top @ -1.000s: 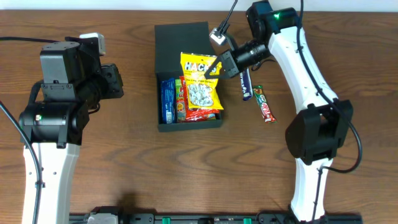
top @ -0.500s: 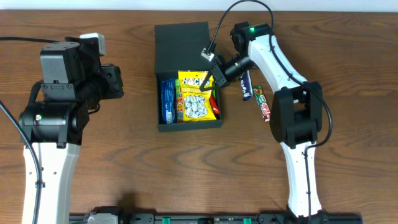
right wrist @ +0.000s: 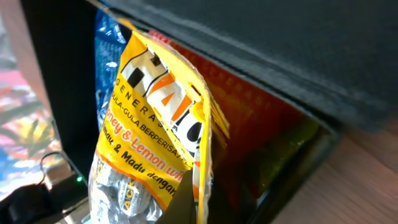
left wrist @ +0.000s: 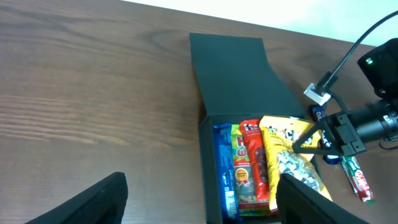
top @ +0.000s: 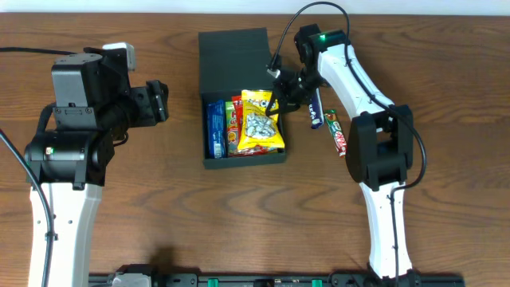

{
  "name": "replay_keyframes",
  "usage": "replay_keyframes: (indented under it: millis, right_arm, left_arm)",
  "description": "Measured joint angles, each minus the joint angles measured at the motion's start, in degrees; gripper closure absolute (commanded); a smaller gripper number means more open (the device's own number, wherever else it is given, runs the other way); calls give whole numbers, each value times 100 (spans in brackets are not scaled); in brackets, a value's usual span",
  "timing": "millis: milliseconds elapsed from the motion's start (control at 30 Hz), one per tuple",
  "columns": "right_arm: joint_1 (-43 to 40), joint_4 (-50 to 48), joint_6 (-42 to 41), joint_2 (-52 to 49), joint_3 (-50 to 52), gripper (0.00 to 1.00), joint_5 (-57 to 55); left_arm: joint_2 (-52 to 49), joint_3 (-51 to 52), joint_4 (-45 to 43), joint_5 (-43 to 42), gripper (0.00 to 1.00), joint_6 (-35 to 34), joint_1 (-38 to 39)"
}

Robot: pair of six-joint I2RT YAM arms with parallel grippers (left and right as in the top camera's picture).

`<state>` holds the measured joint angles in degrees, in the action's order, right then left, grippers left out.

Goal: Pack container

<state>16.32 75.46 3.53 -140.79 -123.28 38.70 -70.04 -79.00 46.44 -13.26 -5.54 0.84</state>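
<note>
The container (top: 212, 155) is a black box on the table with its flap lid (top: 233, 57) folded back. Inside stand a blue packet (top: 215, 127) and red and green packets (top: 232, 127). A yellow candy bag (top: 260, 123) leans over them at the box's right side. My right gripper (top: 276, 99) is shut on that bag's top edge; in the right wrist view the yellow bag (right wrist: 140, 143) is pinched between the fingertips (right wrist: 184, 202). My left gripper (top: 160, 102) hovers left of the box, open and empty, its fingers (left wrist: 93, 199) wide apart over the table.
A dark blue bar (top: 315, 112) and a red wafer bar (top: 339, 135) lie on the wood just right of the box. The red bar (left wrist: 359, 180) also shows in the left wrist view. The right arm's cable (top: 296, 20) loops above the lid.
The right gripper brought the yellow bag lower into the box. The left gripper went from shut to open.
</note>
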Motion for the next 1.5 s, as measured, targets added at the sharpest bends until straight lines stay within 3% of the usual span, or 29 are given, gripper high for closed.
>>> replay_keyframes:
  millis: [67, 100, 200, 400, 567, 633, 700, 767, 800, 1000, 1200, 1500]
  right_arm:
    - [0, -13, -66, 22, 0, 96, -120]
    - [0, -20, -96, 28, 0, 83, -168]
    - [17, -28, -210, 70, -57, 60, -216]
    - [15, 258, -212, 55, -538, 52, -575]
    - [-7, 739, -223, 26, -1650, 44, -857]
    - [-4, 874, -251, 26, -2109, 45, -883]
    - [-4, 1051, -297, 26, -2490, 56, -962]
    - [0, 1191, -339, 26, -2769, 92, -1080]
    - [0, 1246, -354, 26, -2852, 99, -1145]
    - [227, 1537, -308, 26, -2710, 99, -1543]
    - [815, 1556, -247, 26, -1644, 99, -1694]
    - [807, 883, -396, 68, -588, 99, -2004]
  left_arm:
    - [0, 0, 0, 2, 12, 11, 0]
    - [0, 0, 0, -4, 8, -7, 0]
    - [-2, 0, 2, -2, 3, 2, 0]
    - [-2, 0, 11, -2, 2, 0, 0]
    - [-2, 0, 15, -2, 2, 0, 0]
    - [-2, 0, 26, -2, 2, 0, 0]
    - [-2, 0, 31, -2, 2, 0, 0]
    - [-2, 0, 31, -2, 3, 0, 0]
    - [-2, 0, 31, -2, 2, 0, 0]
    - [-2, 0, 50, -2, 2, 0, 0]
    - [-2, 0, 142, -2, 2, 0, 0]
    - [-2, 0, 155, -2, 2, 0, 0]
